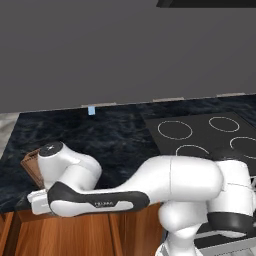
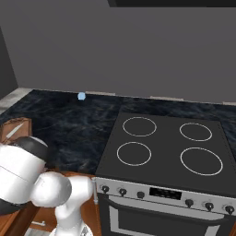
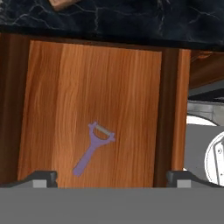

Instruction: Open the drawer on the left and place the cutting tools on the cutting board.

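the purple peeler lies flat on the floor of the open drawer, its y-shaped head with a pale blade bar pointing up in the hand view and its slim handle trailing toward the lower left. the drawer floor is warm reddish-brown wood with a lengthwise grain, framed by darker side walls. the gripper looks down over it with its jaws spread wide and nothing between them, the two dark tips standing far to either side of the peeler. the step in hand looks like the pick of the peeler: the drawer is already out, and the hand would need to come down, line its jaws across the thin handle and close. a white-bladed knife seems to rest already on the cutting board, a brown slab with a darker rim on the dark marbled counter, left of the black glass cooktop. the peeler is thin and flat, so a shallow grip could slip
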Motion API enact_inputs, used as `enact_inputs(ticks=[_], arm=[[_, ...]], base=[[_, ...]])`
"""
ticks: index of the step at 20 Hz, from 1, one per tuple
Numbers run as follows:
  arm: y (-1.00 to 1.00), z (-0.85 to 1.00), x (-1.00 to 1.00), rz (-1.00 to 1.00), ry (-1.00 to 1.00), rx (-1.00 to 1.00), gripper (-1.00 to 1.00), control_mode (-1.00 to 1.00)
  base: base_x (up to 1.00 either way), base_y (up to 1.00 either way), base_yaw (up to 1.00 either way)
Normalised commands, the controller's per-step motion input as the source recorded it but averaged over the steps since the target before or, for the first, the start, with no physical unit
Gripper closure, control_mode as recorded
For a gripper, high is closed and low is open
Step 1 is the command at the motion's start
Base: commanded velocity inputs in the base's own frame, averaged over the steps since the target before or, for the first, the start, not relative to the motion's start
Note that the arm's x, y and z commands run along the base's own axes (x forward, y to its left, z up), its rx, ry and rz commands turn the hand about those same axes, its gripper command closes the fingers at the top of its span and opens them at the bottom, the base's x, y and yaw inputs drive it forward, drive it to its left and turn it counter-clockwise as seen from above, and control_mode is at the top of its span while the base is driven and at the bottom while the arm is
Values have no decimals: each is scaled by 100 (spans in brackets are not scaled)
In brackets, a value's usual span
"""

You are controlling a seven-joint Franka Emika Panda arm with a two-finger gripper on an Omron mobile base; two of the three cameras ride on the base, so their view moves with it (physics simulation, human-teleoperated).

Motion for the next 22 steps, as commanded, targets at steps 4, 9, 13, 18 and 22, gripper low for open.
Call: enact_inputs(ticks=[4, 9, 13, 18, 22], arm=[[-23, -31, -12, 0, 17, 2, -100, -100], [-9, -49, -4, 0, 19, 0, -100, -100], [0, -47, -6, 0, 15, 0, -100, -100], [2, -45, -11, 0, 13, 0, -100, -100], [3, -44, -42, 0, 5, -2, -100, -100]], base=[[0, 0, 0], [0, 0, 0], [0, 0, 0], [0, 0, 0], [0, 0, 0]])
